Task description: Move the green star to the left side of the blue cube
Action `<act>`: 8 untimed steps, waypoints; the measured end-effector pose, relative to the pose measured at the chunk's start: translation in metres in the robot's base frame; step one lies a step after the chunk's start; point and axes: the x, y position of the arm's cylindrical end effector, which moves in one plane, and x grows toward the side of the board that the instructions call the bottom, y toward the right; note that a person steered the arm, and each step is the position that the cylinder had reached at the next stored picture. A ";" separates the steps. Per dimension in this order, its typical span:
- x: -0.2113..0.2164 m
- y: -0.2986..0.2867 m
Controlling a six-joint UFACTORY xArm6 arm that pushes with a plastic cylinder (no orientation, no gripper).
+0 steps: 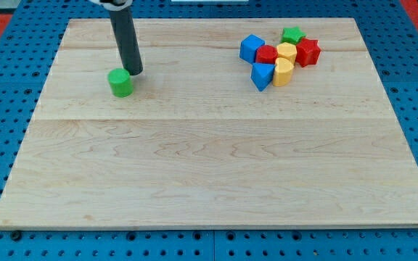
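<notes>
The green star [293, 35] sits at the view's top right, at the back of a tight cluster of blocks. The blue cube [252, 48] is at the cluster's left end, left of and slightly below the star. My tip [134, 72] rests on the board far to the view's left, just above and right of a green cylinder [120, 83], close to it or touching it. The tip is well away from the star and the blue cube.
The cluster also holds a red block [268, 54], a yellow block [287, 51], a red star-like block [308, 52], a blue triangular block [262, 75] and a yellow rounded block [283, 72]. The wooden board [209, 167] lies on a blue table.
</notes>
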 end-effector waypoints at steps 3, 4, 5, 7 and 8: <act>0.027 -0.029; 0.039 0.103; 0.041 0.259; -0.029 0.410; -0.084 0.386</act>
